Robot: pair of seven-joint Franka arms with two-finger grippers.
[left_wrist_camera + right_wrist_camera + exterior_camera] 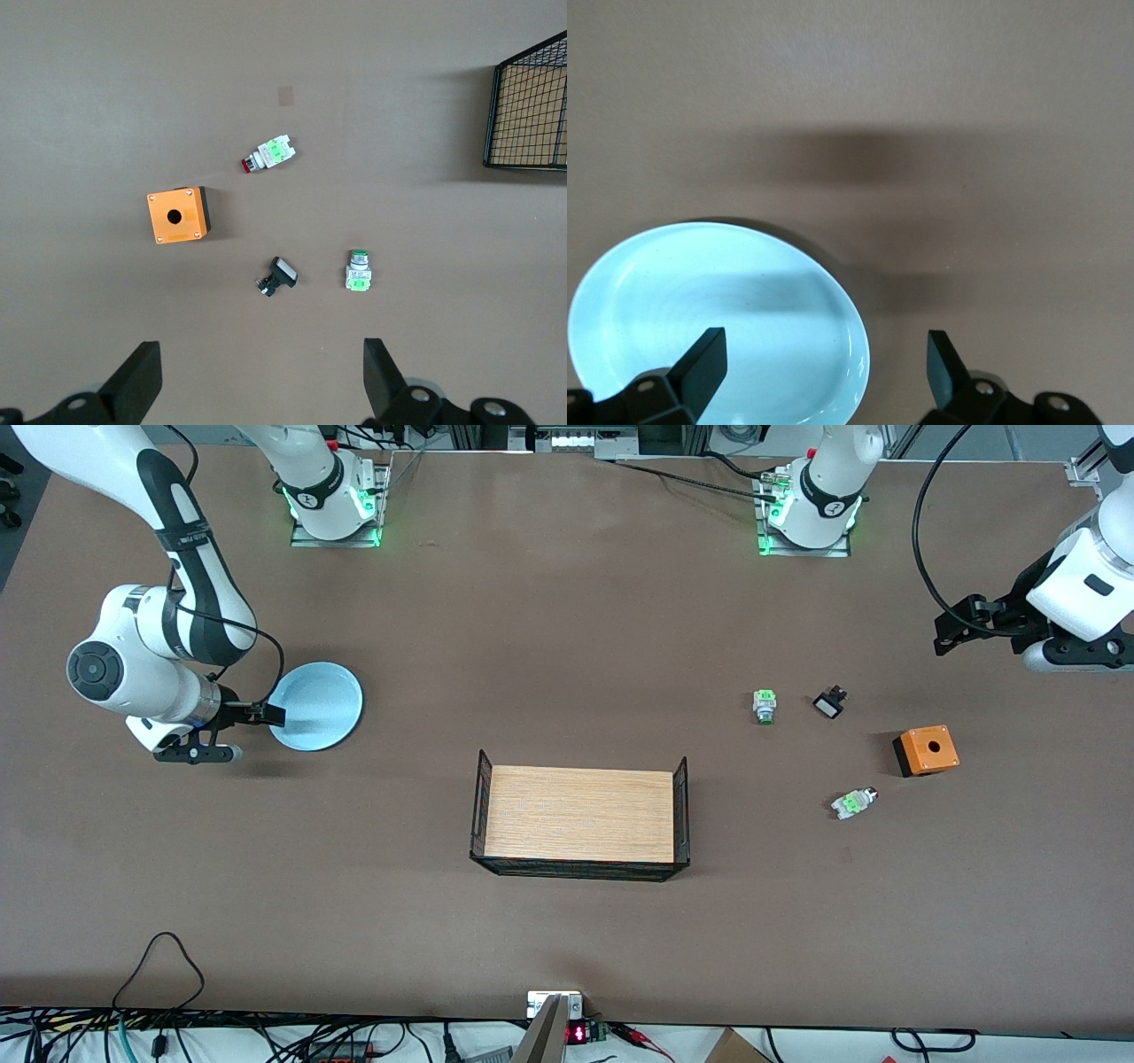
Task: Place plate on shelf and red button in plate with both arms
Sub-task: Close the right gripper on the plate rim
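Note:
The pale blue plate [319, 704] [718, 310] lies flat on the table at the right arm's end. My right gripper [266, 716] [824, 365] is open and low at the plate's rim, with one finger [702, 365] over the plate and the other [943, 361] over bare table. The red button [853, 803] [268, 156] lies on its side near the left arm's end, its red tip showing in the left wrist view. My left gripper [957, 627] [261, 381] hangs open and empty in the air over bare table at that end.
A wire basket [483, 808] [532, 106] with a wooden floor stands mid-table. Around the red button lie an orange box [927, 749] [177, 214] with a hole in its top, a green-ended switch [765, 706] [358, 270] and a small black part [829, 704] [279, 276].

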